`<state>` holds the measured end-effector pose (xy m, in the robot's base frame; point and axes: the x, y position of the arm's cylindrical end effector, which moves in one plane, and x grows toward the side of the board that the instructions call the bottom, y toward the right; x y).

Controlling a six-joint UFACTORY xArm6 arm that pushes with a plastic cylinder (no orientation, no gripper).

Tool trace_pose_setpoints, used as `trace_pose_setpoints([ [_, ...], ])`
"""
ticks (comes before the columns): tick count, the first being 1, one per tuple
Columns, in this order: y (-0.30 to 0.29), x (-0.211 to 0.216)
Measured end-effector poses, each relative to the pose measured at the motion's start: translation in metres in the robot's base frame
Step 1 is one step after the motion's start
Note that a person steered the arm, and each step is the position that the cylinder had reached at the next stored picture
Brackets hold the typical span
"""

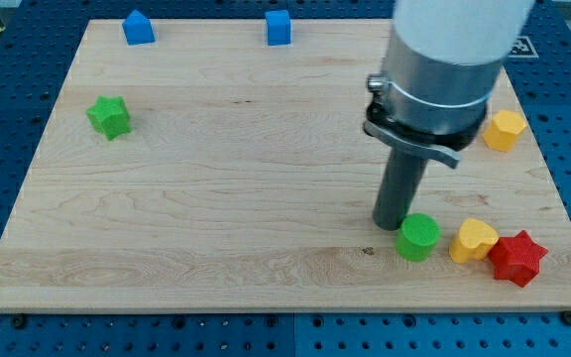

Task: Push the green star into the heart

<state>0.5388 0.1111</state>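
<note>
The green star (pixel 109 116) lies near the view's left edge of the wooden board (pixel 216 198), in its upper part. The yellow heart (pixel 473 240) lies at the lower right, between a green cylinder (pixel 418 237) and a red star (pixel 516 258). My tip (pixel 393 224) rests on the board just left of and touching the green cylinder, far to the right of the green star.
Two blue blocks stand along the top edge: one (pixel 139 28) at the upper left, one (pixel 279 28) near the top middle. A yellow hexagon block (pixel 505 130) sits at the right edge. The arm's wide body (pixel 444 59) hangs over the upper right.
</note>
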Motion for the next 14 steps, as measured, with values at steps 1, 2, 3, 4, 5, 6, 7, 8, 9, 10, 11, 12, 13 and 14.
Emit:
trace_pose_setpoints([
  [1, -0.002, 0.000],
  [2, -0.090, -0.016],
  [3, -0.209, -0.044],
  [4, -0.327, -0.074],
  [5, -0.396, -0.126],
  [6, -0.394, -0.157],
  [7, -0.366, -0.155],
  [8, -0.296, -0.150],
  [9, -0.261, -0.124],
  [10, -0.259, -0.096],
  [11, -0.252, -0.064],
  [12, -0.223, -0.040],
  [13, -0.174, -0.028],
  [14, -0.116, -0.008],
])
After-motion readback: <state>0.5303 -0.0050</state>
